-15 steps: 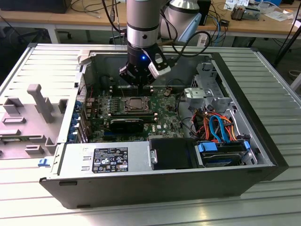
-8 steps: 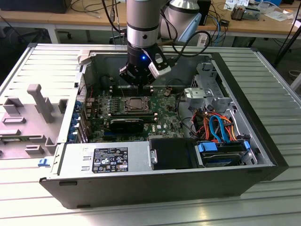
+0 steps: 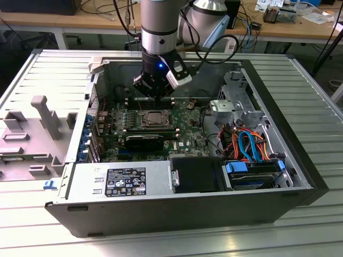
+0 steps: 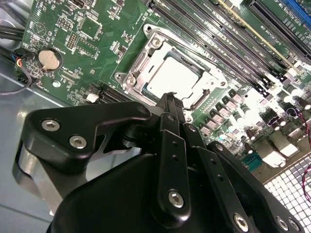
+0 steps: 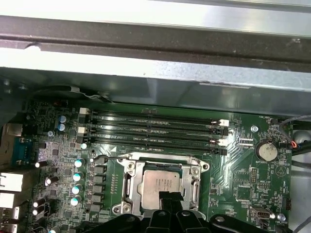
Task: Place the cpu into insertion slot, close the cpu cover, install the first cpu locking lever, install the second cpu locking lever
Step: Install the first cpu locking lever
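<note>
Bright even overhead light, glare on case rim (image 5: 155, 12), soft shadows, slight blur throughout

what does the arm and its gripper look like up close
The arm is a silver-grey tube with a black wrist section carrying a small blue light and a white-cased camera at its side. Black cables loop off behind it. The gripper is matte black, with chunky jointed links fixed by silver screws and narrow fingers.

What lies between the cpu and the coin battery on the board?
In the first wrist view, the cpu cover frame and a stretch of green circuit board separate the cpu from the coin battery.
</note>
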### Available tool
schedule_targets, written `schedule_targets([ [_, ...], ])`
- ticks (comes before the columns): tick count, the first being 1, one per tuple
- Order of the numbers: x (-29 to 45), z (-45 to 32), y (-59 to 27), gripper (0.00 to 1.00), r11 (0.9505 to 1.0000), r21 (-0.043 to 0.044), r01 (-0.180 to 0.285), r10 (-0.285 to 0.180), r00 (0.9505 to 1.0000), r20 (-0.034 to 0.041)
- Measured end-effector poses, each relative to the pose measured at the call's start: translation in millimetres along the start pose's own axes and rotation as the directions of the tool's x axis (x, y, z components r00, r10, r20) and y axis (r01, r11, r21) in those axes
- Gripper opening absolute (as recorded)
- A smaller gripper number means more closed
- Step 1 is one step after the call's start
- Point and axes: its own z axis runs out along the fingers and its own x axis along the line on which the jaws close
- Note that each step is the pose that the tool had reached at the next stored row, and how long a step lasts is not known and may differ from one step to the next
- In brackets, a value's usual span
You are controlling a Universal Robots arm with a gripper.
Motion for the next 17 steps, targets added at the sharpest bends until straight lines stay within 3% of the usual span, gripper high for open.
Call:
schedule_targets([
  [17, 5.4, 0.0, 0.5, 0.11, 1.0000, 0.0000, 0.000, 0.000, 1.0000, -0.0001],
])
